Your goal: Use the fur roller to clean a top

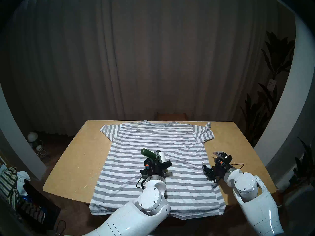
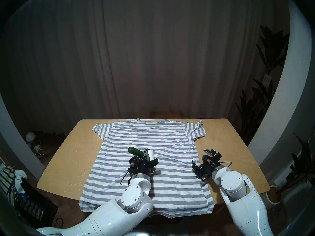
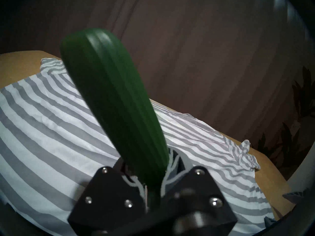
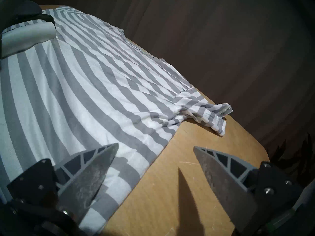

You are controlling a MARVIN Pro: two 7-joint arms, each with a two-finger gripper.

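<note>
The top (image 1: 153, 138) is a grey and white striped T-shirt spread flat on the wooden table (image 1: 76, 154), collar at the far edge. My left gripper (image 1: 156, 157) is over the shirt's middle, shut on the fur roller. The roller's dark green handle (image 1: 148, 152) points up and to the left, and its white roll (image 1: 163, 156) lies low over the cloth. In the left wrist view the handle (image 3: 110, 102) rises out of the shut gripper (image 3: 151, 182). My right gripper (image 1: 210, 160) is open and empty at the shirt's right edge, shown in the right wrist view (image 4: 156, 145).
A crumpled right sleeve (image 1: 207, 133) lies near the table's far right corner. A dark-and-cream cloth pile (image 1: 6, 181) and a black bin (image 1: 39, 211) stand on the floor at left. A box (image 1: 172, 116) sits behind the table. Plants (image 1: 272, 63) stand at right.
</note>
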